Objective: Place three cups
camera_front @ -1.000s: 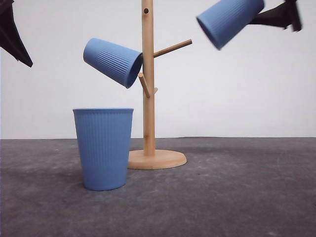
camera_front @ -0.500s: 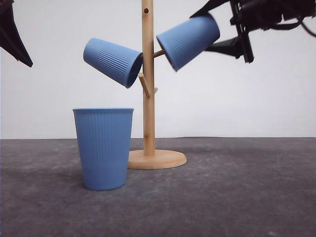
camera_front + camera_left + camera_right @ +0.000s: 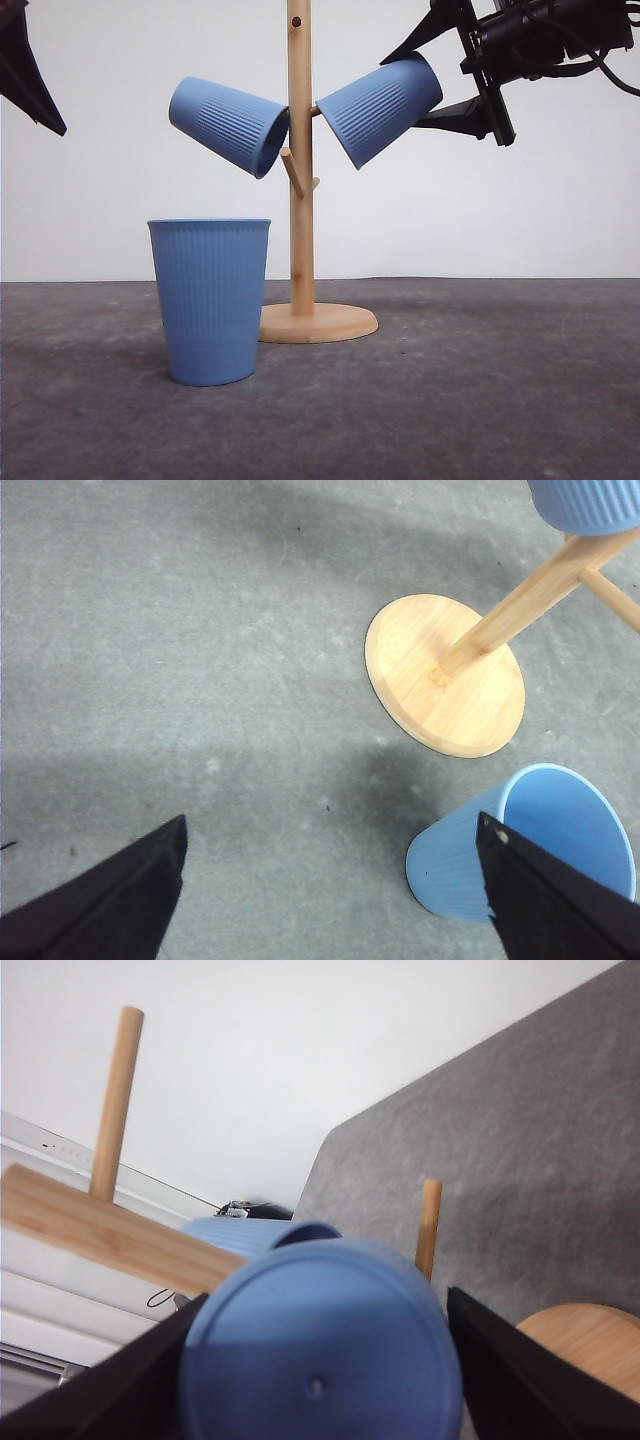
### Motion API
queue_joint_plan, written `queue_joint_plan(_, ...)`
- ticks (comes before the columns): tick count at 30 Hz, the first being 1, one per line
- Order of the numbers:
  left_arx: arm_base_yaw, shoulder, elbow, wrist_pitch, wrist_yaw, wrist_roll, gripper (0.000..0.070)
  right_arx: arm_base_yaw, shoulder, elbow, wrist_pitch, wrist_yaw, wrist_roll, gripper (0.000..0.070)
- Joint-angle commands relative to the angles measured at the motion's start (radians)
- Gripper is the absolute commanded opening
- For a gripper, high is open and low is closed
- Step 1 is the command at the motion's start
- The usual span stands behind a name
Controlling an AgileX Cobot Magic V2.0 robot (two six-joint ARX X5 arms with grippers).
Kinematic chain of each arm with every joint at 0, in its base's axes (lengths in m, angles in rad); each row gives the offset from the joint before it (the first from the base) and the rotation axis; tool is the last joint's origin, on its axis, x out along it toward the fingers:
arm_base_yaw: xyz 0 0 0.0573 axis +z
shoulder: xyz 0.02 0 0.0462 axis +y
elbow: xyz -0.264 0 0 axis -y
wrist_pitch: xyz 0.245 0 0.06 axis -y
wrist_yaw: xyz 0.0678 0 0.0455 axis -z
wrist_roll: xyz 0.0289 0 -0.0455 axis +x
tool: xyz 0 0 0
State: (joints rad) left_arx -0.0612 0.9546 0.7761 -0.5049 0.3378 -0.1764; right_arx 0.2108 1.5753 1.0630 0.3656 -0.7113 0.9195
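Observation:
Three light-blue ribbed cups are in view. One cup [image 3: 210,300] [image 3: 520,845] stands upright on the table, left of the wooden stand [image 3: 300,200] [image 3: 445,675]. A second cup [image 3: 228,125] [image 3: 590,500] hangs tilted on the stand's left peg. The third cup [image 3: 380,108] [image 3: 320,1360] sits mouth-first over the right peg, and my right gripper [image 3: 400,93] [image 3: 322,1305] is shut on its base end. My left gripper [image 3: 30,75] [image 3: 330,920] hangs high at the left, open with nothing between its fingers, above and left of the standing cup.
The stand's round base [image 3: 318,322] rests on the grey mat just behind the standing cup. A short lower peg [image 3: 291,172] sticks out toward the front. A white wall closes the back. Open mat lies to the right of the stand.
My right gripper carried the third cup from the upper right down and left, until its mouth slid over the right peg. The left gripper and the other two cups stayed still.

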Motion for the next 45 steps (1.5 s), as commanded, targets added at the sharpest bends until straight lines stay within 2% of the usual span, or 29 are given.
queue_joint_plan(1,-0.001,0.005,0.016,0.010,0.000,0.000,0.0538,0.007,0.020,0.014,-0.002,0.002,-0.025,0.0425)
queue_joint_plan(7,-0.001,0.005,0.015,0.012,0.000,0.000,0.0538,0.022,0.020,0.014,-0.008,0.005,-0.043,0.0445)
queue_joint_plan(10,-0.001,0.005,0.016,0.012,0.000,0.000,0.0538,0.025,0.020,0.014,-0.008,0.005,-0.043,0.0531)
queue_joint_plan(11,-0.001,0.005,0.016,0.012,0.000,0.000,0.0538,0.025,0.020,0.014,-0.008,0.005,-0.044,0.0536)
queue_joint_plan(16,-0.001,0.005,0.016,0.012,0.000,0.000,0.0538,0.019,0.019,0.014,-0.007,0.001,-0.045,0.0539)
queue_joint_plan(22,-0.001,0.005,0.016,-0.003,0.013,0.000,0.0540,-0.019,-0.008,0.014,-0.030,-0.049,-0.066,0.0539)
queue_joint_plan(26,-0.005,0.006,0.024,-0.058,0.030,0.000,0.0552,-0.056,-0.061,0.014,-0.156,-0.042,-0.158,0.0538)
queue_joint_plan(35,-0.093,0.079,0.167,-0.278,0.029,-0.019,0.0556,-0.103,-0.231,0.014,-0.623,0.070,-0.486,0.0538)
queue_joint_plan(40,-0.184,0.206,0.279,-0.368,0.012,-0.028,0.0555,-0.102,-0.290,0.014,-0.821,0.144,-0.594,0.0538)
queue_joint_plan(45,-0.277,0.351,0.357,-0.360,-0.076,-0.051,0.0554,-0.099,-0.318,0.014,-0.930,0.194,-0.657,0.0538)
